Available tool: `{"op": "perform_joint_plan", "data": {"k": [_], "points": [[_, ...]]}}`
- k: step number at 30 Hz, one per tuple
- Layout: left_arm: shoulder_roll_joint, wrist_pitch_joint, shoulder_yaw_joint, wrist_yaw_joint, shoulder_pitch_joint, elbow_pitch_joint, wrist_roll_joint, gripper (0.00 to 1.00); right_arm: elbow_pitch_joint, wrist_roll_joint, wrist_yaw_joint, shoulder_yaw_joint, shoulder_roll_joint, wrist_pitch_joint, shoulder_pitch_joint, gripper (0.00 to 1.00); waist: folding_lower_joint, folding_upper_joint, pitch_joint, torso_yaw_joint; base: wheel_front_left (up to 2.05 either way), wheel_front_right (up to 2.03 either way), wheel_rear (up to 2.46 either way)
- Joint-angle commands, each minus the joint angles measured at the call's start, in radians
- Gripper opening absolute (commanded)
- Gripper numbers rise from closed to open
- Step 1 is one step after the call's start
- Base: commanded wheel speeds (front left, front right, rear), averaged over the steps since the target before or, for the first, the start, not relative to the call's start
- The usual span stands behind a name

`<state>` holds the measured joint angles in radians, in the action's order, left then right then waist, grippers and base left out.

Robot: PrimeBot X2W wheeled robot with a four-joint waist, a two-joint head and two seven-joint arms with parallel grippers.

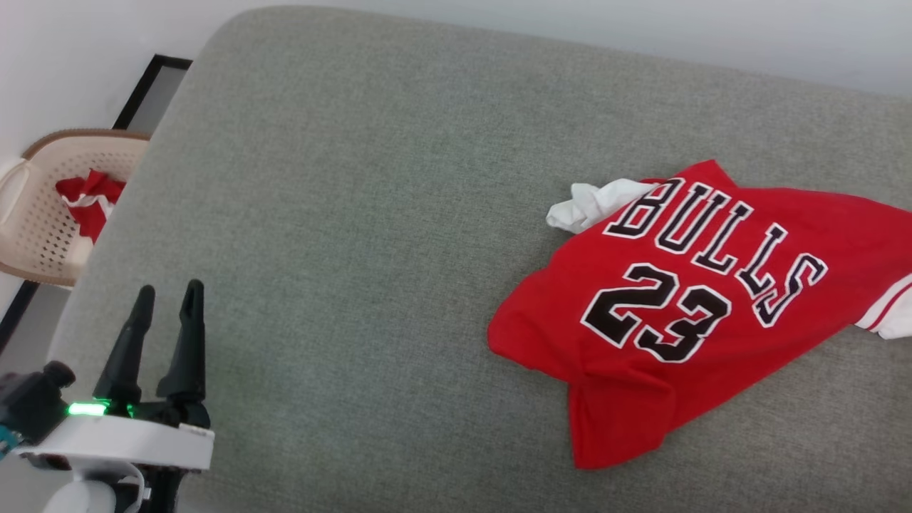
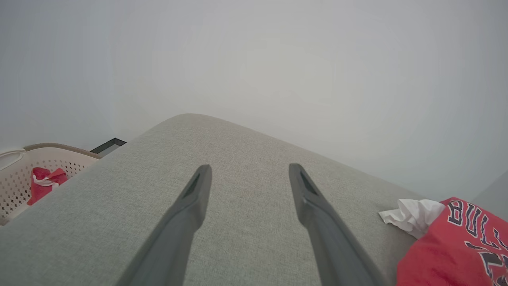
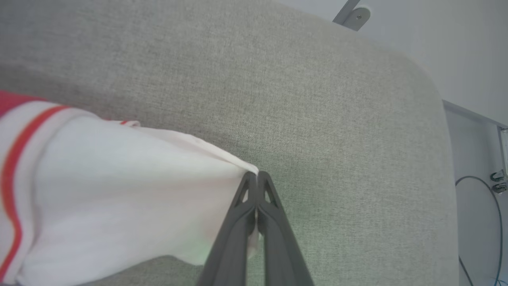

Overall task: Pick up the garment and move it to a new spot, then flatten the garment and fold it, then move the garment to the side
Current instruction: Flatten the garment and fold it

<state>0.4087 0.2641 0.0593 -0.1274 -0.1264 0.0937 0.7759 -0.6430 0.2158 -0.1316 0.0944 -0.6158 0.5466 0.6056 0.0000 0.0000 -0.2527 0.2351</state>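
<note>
1. Right gripper (image 3: 258, 174): fingers pressed together, clamped on the white sleeve edge of the garment (image 1: 684, 313).
2. Left gripper (image 1: 169, 288): fingers spread, holding nothing, well apart from the garment.
3. Garment: rumpled on the grey cushion (image 1: 356, 214), toward the robot's right, lettering upward.

The garment (image 1: 684, 306) lies on the cushion (image 1: 356, 214), right of the basket (image 1: 35, 235).
</note>
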Motion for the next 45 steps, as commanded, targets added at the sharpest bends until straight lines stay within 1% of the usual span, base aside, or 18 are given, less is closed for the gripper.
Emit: {"op": "perform_joint_plan", "data": {"k": [1, 7, 8, 9, 10, 15, 18, 22, 26, 27, 29, 30, 35, 40, 45], "points": [[0.003, -0.001, 0.005, -0.003, -0.015, 0.003, 0.007, 1.00, -0.023, -0.016, 0.002, 0.016, 0.019, -0.002, -0.004, 0.00, 0.0000, 0.0000, -0.005, 0.005, 0.00, 0.00, 0.00], [0.010, -0.001, 0.024, -0.004, -0.032, 0.014, 0.009, 1.00, -0.116, -0.033, 0.002, 0.058, 0.054, -0.016, 0.014, 0.00, 0.0000, 0.0000, -0.013, 0.013, 0.00, 0.00, 0.00], [0.012, -0.001, 0.026, -0.004, -0.034, 0.016, 0.011, 1.00, -0.128, -0.031, 0.002, 0.061, 0.061, -0.019, 0.022, 0.17, 0.0000, 0.0000, -0.012, 0.013, 0.00, 0.00, 0.00], [0.013, -0.001, 0.029, -0.004, -0.035, 0.017, 0.014, 1.00, -0.136, -0.033, 0.002, 0.064, 0.067, -0.024, 0.029, 0.49, 0.0000, 0.0000, -0.010, 0.011, 0.00, 0.00, 0.00], [0.018, -0.001, 0.033, -0.004, -0.033, 0.018, 0.014, 1.00, -0.146, -0.039, 0.002, 0.063, 0.072, -0.025, 0.035, 1.00, 0.0000, 0.0000, -0.006, 0.008, 0.00, 0.00, 0.00], [0.040, -0.007, 0.050, -0.004, -0.031, 0.018, 0.023, 1.00, -0.159, -0.033, 0.002, 0.037, 0.085, -0.029, 0.061, 1.00, 0.0000, 0.0000, 0.017, -0.011, 0.00, 0.00, 0.00], [0.069, -0.036, 0.066, -0.004, -0.038, 0.006, 0.032, 1.00, -0.135, -0.014, 0.002, 0.018, 0.094, -0.055, 0.064, 1.00, 0.0000, 0.0000, 0.039, -0.033, 0.00, 0.00, 0.00], [0.114, -0.093, 0.080, -0.004, -0.060, -0.024, 0.043, 1.00, -0.080, 0.020, 0.002, -0.009, 0.123, -0.129, 0.036, 1.00, 0.0000, 0.0000, 0.068, -0.075, 0.00, 0.00, 0.00], [0.162, -0.162, 0.095, -0.004, -0.095, -0.053, 0.047, 1.00, -0.004, 0.055, 0.002, -0.027, 0.161, -0.243, 0.008, 1.00, 0.0000, 0.0000, 0.088, -0.128, 0.00, 0.00, 0.00], [0.186, -0.205, 0.105, -0.004, -0.118, -0.064, 0.055, 1.00, 0.042, 0.060, 0.002, -0.040, 0.183, -0.306, -0.014, 1.00, 0.0000, 0.0000, 0.096, -0.156, 0.00, 0.00, 0.00], [0.205, -0.250, 0.119, -0.004, -0.147, -0.067, 0.066, 1.00, 0.089, 0.060, 0.002, -0.051, 0.206, -0.373, -0.032, 1.00, 0.0000, 0.0000, 0.101, -0.185, 0.00, 0.00, 0.00], [0.205, -0.250, 0.119, -0.004, -0.147, -0.067, 0.066, 1.00, 0.089, 0.060, 0.002, -0.051, 0.206, -0.373, -0.032, 1.00, 0.0000, 0.0000, 0.101, -0.185, 0.00, 0.00, 0.00], [0.251, -0.370, 0.162, -0.004, -0.241, -0.066, 0.090, 1.00, 0.189, 0.034, 0.002, -0.061, 0.277, -0.523, -0.096, 1.00, 0.0000, 0.0000, 0.099, -0.251, 0.00, 0.00, 0.00], [0.271, -0.540, 0.219, -0.004, -0.366, -0.014, 0.137, 1.00, 0.273, -0.001, 0.002, -0.066, 0.346, -0.629, -0.151, 1.00, 0.0000, 0.0000, 0.071, -0.308, 0.00, 0.00, 0.00], [0.271, -0.696, 0.285, -0.004, -0.507, 0.055, 0.160, 1.00, 0.336, -0.035, 0.002, -0.067, 0.419, -0.702, -0.183, 1.00, 0.0000, 0.0000, 0.023, -0.361, 0.00, 0.00, 0.00]]}}
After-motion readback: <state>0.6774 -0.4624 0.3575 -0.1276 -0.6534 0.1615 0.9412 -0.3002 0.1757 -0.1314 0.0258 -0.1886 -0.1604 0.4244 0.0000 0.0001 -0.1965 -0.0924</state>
